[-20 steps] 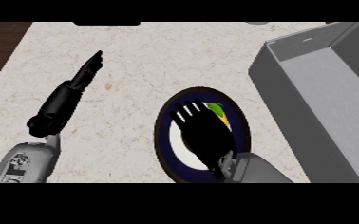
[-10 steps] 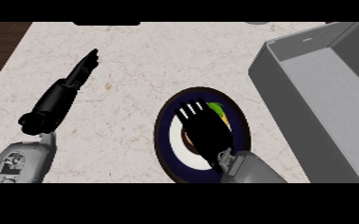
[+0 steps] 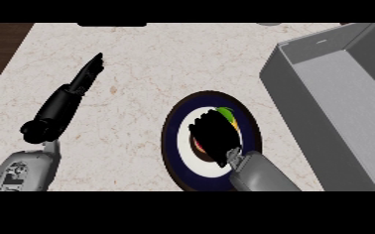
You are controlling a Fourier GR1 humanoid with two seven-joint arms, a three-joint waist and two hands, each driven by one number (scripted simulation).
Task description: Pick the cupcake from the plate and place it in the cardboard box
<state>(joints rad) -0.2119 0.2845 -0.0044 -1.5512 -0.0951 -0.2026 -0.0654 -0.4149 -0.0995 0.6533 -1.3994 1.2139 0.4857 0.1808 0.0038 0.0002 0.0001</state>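
The cupcake (image 3: 226,114) sits on a dark-rimmed plate (image 3: 173,144) with a white centre, low in the head view. Only a sliver of it shows: red at the lower left. My right hand (image 3: 215,137) lies over it from the lower edge, fingers curled down round it, and hides most of it. The cardboard box (image 3: 331,90) looks grey, is open at the top, and stands just right of the plate. My left hand (image 3: 86,75) rests open at the left, fingers straight and pointing away.
The marble counter (image 3: 161,64) stretches wide between my left arm and the plate. Its dark left edge (image 3: 13,39) shows at the top left. The box's near wall (image 3: 282,96) rises close beside the plate's right rim.
My right hand's spread fingers have drawn in and curled over the cupcake, leaving slightly more of it in view. The left hand has shifted only slightly.
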